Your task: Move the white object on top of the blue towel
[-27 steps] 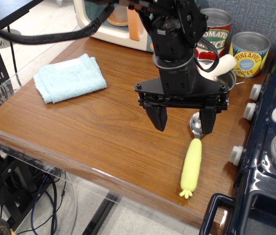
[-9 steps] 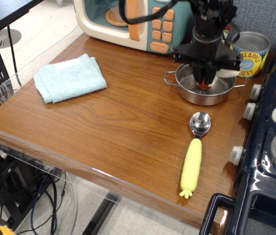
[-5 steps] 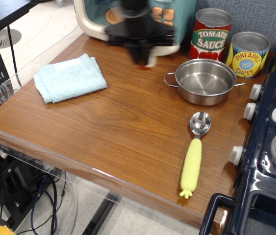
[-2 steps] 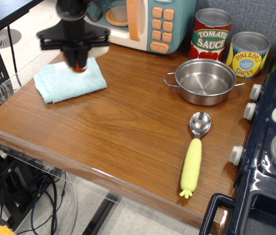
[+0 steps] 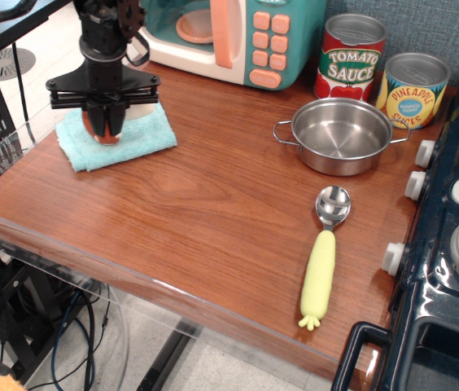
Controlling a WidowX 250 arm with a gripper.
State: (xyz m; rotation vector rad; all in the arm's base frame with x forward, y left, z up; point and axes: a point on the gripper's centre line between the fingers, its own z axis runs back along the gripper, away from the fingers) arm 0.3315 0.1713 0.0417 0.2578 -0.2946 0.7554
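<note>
The blue towel (image 5: 144,137) lies at the table's back left, folded roughly square. My gripper (image 5: 105,130) hangs at a tilt over the towel's middle, its tips at or just above the cloth. It is shut on the white object (image 5: 107,129), whose reddish-brown end points down between the fingers; a bit of its cream-white stem (image 5: 136,112) shows to the right of the fingers. The arm hides the towel's centre.
A steel pot (image 5: 342,135) stands at the back right with a tomato sauce can (image 5: 351,55) and a pineapple can (image 5: 413,89) behind it. A yellow-handled spoon (image 5: 321,265) lies at the front right. A toy microwave (image 5: 238,37) is at the back. A toy stove (image 5: 449,244) lines the right edge.
My gripper took the white object out of the steel pot, carried it left across the table, and has now lowered it over the blue towel's middle.
</note>
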